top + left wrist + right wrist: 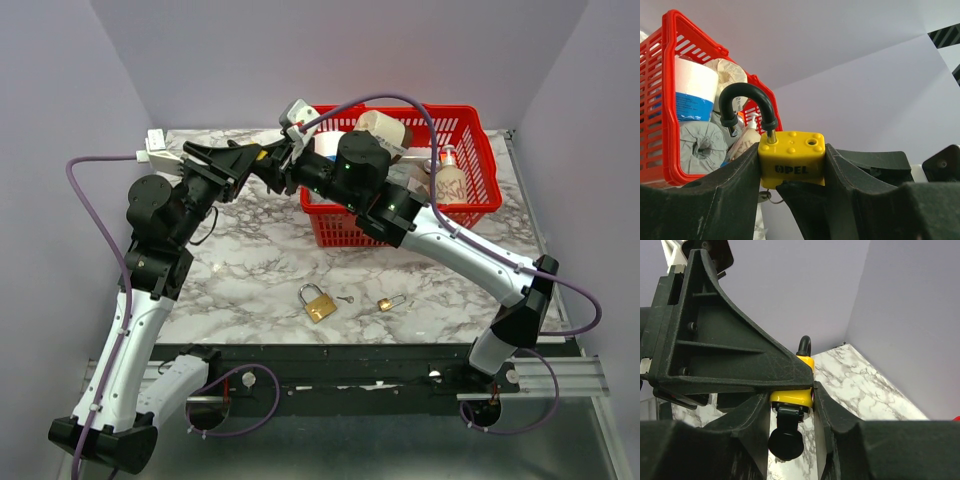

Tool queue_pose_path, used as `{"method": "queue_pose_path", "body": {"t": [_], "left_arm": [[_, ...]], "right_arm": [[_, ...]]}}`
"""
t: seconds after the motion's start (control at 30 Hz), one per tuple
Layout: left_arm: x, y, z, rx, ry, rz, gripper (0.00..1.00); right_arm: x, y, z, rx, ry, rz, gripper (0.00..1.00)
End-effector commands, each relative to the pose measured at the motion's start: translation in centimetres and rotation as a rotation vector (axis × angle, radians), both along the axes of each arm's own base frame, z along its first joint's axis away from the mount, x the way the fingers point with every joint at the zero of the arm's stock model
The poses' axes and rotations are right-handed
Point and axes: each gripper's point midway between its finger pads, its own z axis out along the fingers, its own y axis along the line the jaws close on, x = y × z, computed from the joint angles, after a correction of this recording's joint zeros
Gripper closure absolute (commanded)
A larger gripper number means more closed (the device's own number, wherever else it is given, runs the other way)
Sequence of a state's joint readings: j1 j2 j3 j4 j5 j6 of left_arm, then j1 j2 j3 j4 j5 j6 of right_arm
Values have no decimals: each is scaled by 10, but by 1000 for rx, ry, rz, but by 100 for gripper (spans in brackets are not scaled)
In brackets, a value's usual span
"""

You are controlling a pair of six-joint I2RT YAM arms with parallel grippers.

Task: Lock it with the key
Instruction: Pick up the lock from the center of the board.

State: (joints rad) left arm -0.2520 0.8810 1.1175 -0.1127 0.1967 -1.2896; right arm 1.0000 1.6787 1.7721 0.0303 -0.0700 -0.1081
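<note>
- Marble table (250, 250), top view.
- Red basket (487, 160) at 1 o'clock on the table, with paper rolls (692, 90) and a bottle (450, 180) inside.
- Both arms meet in the air at about 11 o'clock, just left of the basket.
- Left gripper (262, 157): clamped on the yellow padlock (792, 160), one finger on each side of the body.
- Yellow padlock: off the table and unlocked. The black shackle (747, 102) has one leg in the body; the free end is swung out toward 9 o'clock and the second hole is bare.
- Right gripper (790, 397): jaws partly apart, flanking the padlock's underside and the key (785, 442); can't tell if they pinch it.
- Key: black head sticks out of the padlock's bottom at 6 o'clock in the right wrist view.
- At 6 o'clock on the table: brass padlock (318, 305), loose small key (346, 299) just right of it, then a small brass padlock (386, 302).
</note>
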Motion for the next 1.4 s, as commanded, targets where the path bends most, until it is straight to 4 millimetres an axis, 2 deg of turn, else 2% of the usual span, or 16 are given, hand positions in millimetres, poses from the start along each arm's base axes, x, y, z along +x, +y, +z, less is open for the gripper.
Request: {"method": "queue_pose_path", "body": {"t": [0.0, 0.07, 0.1, 0.27, 0.3, 0.63, 0.73, 0.8, 0.83, 0.9, 1.1, 1.17, 1.23, 1.27, 1.33, 1.37], "left_arm": [[-13, 1, 14, -23, -43, -6, 78], [-12, 3, 13, -23, -42, 4, 65], [-12, 4, 13, -22, -42, 8, 49], [-7, 10, 11, 3, -36, 47, 14], [-6, 11, 9, 10, -29, 51, 1], [-15, 19, 4, 156, -77, 67, 1], [-27, 18, 7, 325, -216, 45, 1], [-48, 9, 14, 463, -383, -18, 1], [-53, 4, 8, 510, -431, -53, 1], [-75, -14, 5, 627, -603, -192, 1], [-81, -40, -9, 600, -522, -454, 2], [-84, -46, 0, 511, -455, -508, 4], [-84, -54, 1, 435, -401, -586, 10], [-87, -57, 3, 374, -350, -622, 12], [-91, -61, 1, 344, -358, -685, 14], [-93, -62, 2, 345, -381, -691, 14]], "right_arm": [[7, -5, 27, 75, -30, -39, 99], [5, -7, 30, 83, -26, -41, 99], [4, -7, 30, 86, -25, -39, 99], [-5, -22, 41, 99, -37, -26, 99], [-6, -25, 37, 90, -30, -23, 99], [-37, -75, 50, 97, -24, 51, 99], [-50, -95, 49, 67, 1, 104, 99], [-54, -110, 41, 42, 36, 130, 99], [-70, -117, 45, 42, 34, 192, 99], [-76, -126, 32, 10, 51, 204, 99], [-87, -162, 24, -143, -296, 141, 99], [-84, -168, 12, -252, -487, 123, 99], [-81, -181, 19, -320, -693, 56, 99], [-78, -181, 6, -367, -744, 48, 99], [-82, -191, 18, -414, -986, -27, 99], [-80, -187, -8, -467, -1037, -16, 99]]}}
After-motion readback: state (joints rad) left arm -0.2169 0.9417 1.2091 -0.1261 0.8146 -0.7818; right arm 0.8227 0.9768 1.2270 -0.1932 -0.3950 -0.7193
